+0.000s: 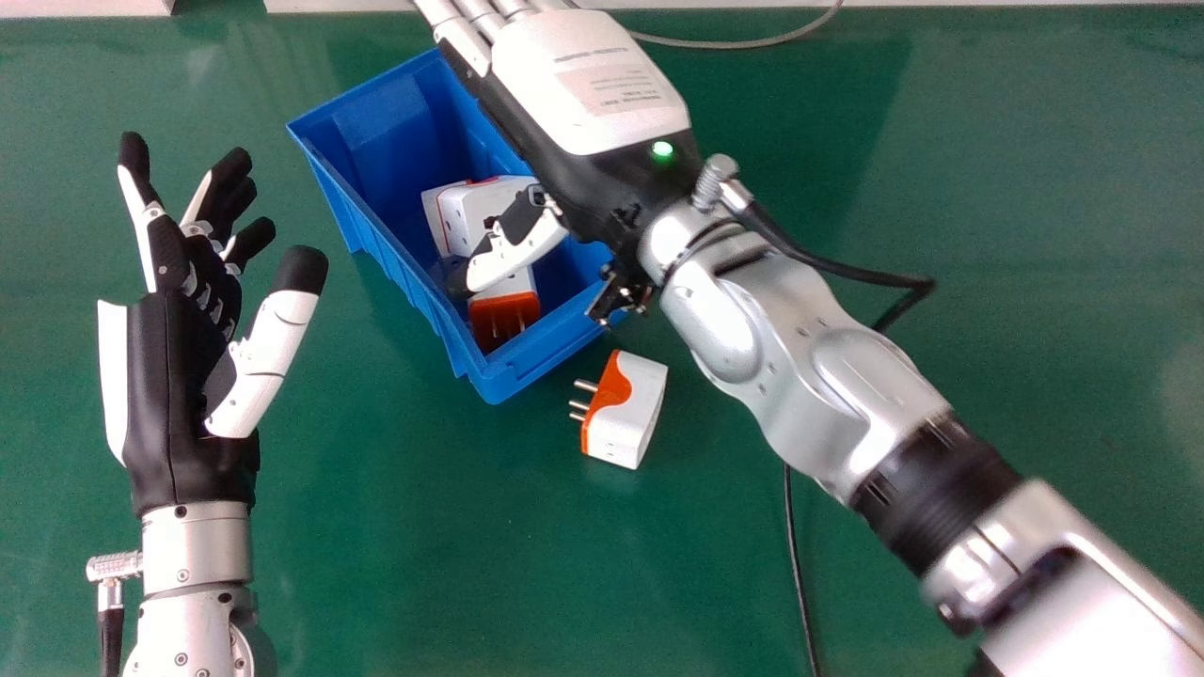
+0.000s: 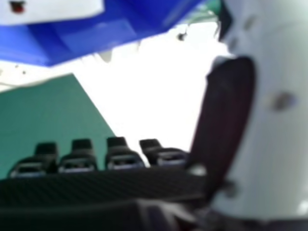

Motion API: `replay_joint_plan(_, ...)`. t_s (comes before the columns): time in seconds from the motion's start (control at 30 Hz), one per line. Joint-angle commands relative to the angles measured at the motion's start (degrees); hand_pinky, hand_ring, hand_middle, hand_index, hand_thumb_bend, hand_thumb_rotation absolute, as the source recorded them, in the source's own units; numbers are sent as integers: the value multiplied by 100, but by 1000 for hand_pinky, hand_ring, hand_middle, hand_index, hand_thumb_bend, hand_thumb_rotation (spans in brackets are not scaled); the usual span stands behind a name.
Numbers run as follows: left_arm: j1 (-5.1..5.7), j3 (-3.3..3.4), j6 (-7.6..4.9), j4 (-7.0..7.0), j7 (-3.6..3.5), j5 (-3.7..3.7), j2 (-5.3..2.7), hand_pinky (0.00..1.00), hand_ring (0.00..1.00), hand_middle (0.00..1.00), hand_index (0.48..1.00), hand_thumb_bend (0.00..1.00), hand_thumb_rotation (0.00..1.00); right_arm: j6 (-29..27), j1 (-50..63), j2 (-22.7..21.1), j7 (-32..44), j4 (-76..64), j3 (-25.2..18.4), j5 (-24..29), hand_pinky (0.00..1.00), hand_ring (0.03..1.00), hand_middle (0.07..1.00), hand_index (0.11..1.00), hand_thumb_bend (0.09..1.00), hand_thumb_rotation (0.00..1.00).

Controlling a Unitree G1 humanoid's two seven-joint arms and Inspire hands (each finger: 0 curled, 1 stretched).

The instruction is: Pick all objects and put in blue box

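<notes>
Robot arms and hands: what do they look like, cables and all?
The left robot hand has a black palm, white outer panels and black fingertips. The right robot hand shows a white back with small print and a green light. Both forearms are silver, the right with a black band. Each wrist has a metal plug with a black cable.

Left robot hand (image 1: 160,395) is showing black palm, white side shell (image 1: 113,376), white thumb (image 1: 273,343) with rounded black tip. Right robot hand (image 1: 593,103) is sporting a white back cover over black, plus small grey print (image 1: 616,89) (too fine to read) and a round green light (image 1: 662,150). Left forearm (image 1: 193,541) is gleaming silver, small dark screws (image 1: 183,574) dotting it; right forearm (image 1: 804,385) is showing rounded silver housings, then a black band (image 1: 936,494). Silver connectors (image 1: 113,566) are feeding black cables (image 1: 832,271) at both wrists.
</notes>
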Motion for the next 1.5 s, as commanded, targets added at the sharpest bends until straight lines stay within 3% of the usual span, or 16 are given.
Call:
replay_joint_plan(0.0,54,-9,-28,-163,-124,-167,7,855,912,905,905,824,595,396,378,-96,361,-961,-136,-60,1000,1000,1000,1000,1000,301)
replay_joint_plan(0.03,57,-9,-13,-166,-158,-209,3,863,919,910,907,819,578,602,544,-131,573,-1292,-155,-89,1000,1000,1000,1000,1000,317)
replay_joint_plan(0.13,66,8,-23,-160,-71,-48,31,861,919,909,907,811,579,1444,1047,-241,1464,-2327,-152,-284,1000,1000,1000,1000,1000,326)
replay_joint_plan(0.17,73,6,-12,-172,-60,-28,34,857,916,908,906,808,581,1731,1220,-289,1784,-2668,-124,-399,1000,1000,1000,1000,1000,336)
replay_joint_plan(0.23,90,-6,21,-202,-97,-74,24,856,916,908,907,810,585,2197,1569,-398,2363,-3271,-45,-693,1000,1000,1000,1000,1000,358)
replay_joint_plan(0.3,103,-18,45,-221,-210,-223,0,857,916,909,907,811,586,2508,1969,-529,2761,-3690,65,-949,1000,1000,1000,1000,1000,362)
replay_joint_plan(0.4,119,-18,106,-268,-331,-370,-18,867,919,913,910,811,574,2693,2298,-628,3080,-3967,168,-1202,1000,1000,1000,1000,1000,371)
replay_joint_plan(0.53,119,-10,179,-282,-397,-420,-22,881,930,918,913,827,561,2928,2638,-632,3446,-4014,309,-1479,1000,1000,1000,1000,1000,402)
replay_joint_plan(0.6,119,-10,202,-294,-453,-481,-33,887,936,920,916,830,563,3037,2736,-580,3553,-3965,366,-1598,1000,1000,1000,1000,1000,435)
replay_joint_plan(0.8,111,12,226,-290,-432,-437,-42,879,930,913,907,849,559,3311,2733,-398,3877,-3671,516,-1831,1000,1000,1000,1000,1000,453)
replay_joint_plan(0.93,123,2,288,-323,-478,-484,-46,886,935,916,910,850,553,3375,2670,-255,3925,-3473,503,-1802,1000,1000,1000,1000,1000,436)
replay_joint_plan(1.03,125,13,303,-345,-445,-455,-54,885,934,914,908,862,558,3337,2514,-187,3934,-3137,555,-1764,1000,1000,1000,1000,1000,432)
replay_joint_plan(1.17,128,16,323,-363,-485,-499,-62,885,933,914,910,867,560,3226,2323,-142,3881,-2688,640,-1732,1000,1000,1000,1000,1000,450)
replay_joint_plan(1.27,133,20,311,-367,-452,-445,-59,890,937,917,911,869,559,3168,2221,-76,3800,-2420,637,-1654,1000,1000,1000,1000,1000,451)
replay_joint_plan(1.47,123,33,299,-385,-427,-425,-51,887,936,918,911,862,563,3000,2092,-45,3720,-2149,602,-1463,1000,1000,1000,1000,1000,448)
